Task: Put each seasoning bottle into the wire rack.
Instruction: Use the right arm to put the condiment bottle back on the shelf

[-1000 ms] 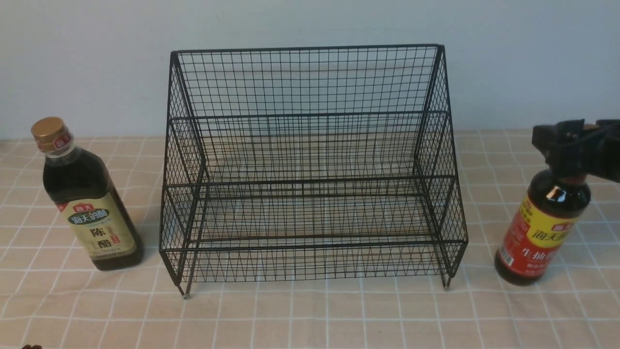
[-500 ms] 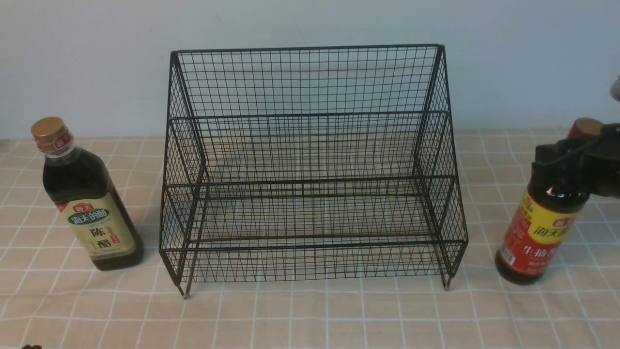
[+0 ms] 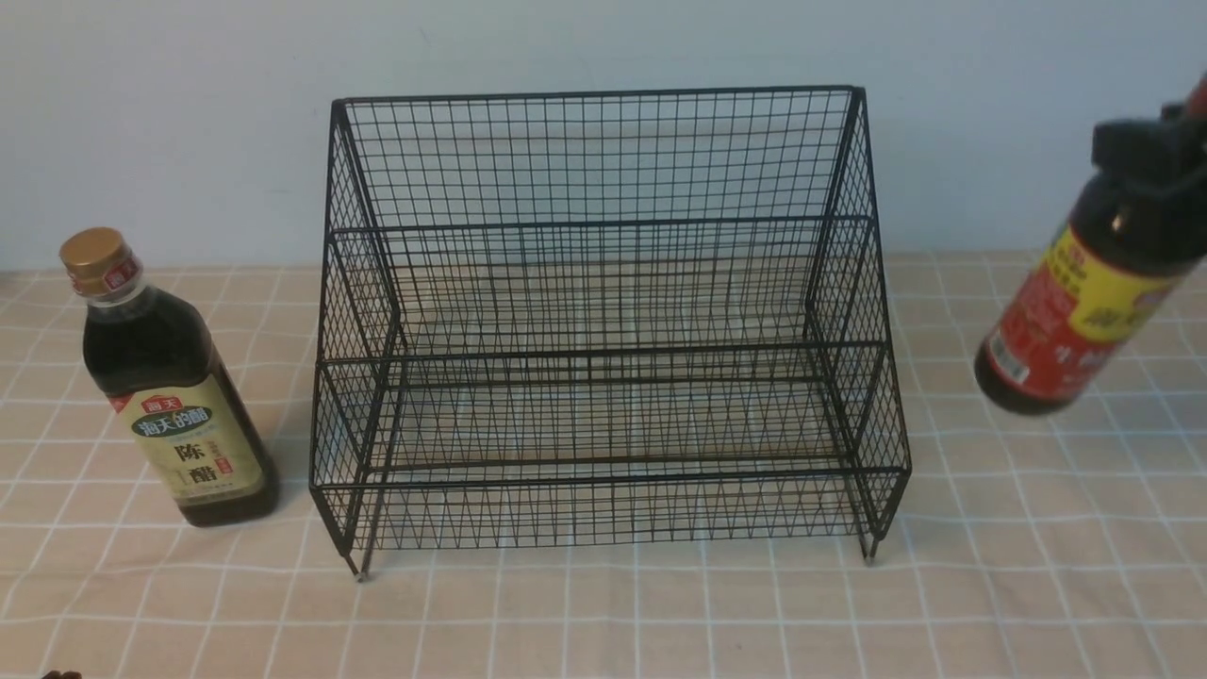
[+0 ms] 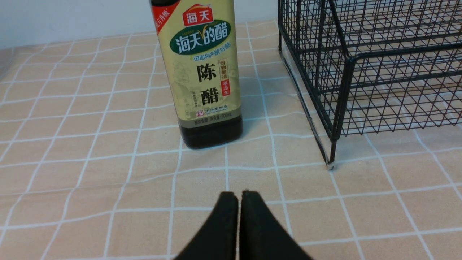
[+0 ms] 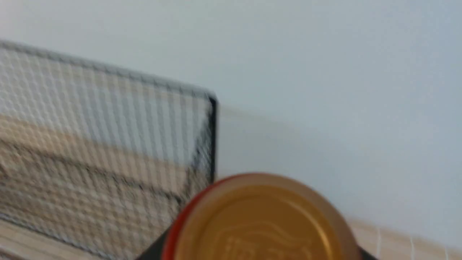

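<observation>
Red-label bottle [image 3: 1075,302] airborne, tilted, right of rack [image 3: 603,321]
R claw [image 3: 1141,146] clamps its neck; L claw [image 4: 239,196] closed, near gold-cap bottle [image 3: 179,396]

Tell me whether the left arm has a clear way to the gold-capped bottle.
Probably yes. Only bare checked cloth lies between the left fingers and the gold-capped bottle, which stands upright, apart from the wire rack. The fingers are shut, so they would have to open first.

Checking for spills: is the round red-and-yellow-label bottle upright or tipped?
Tipped. The round red-and-yellow-label bottle hangs above the checked cloth, base angled toward the black wire rack, neck in the right tool.
</observation>
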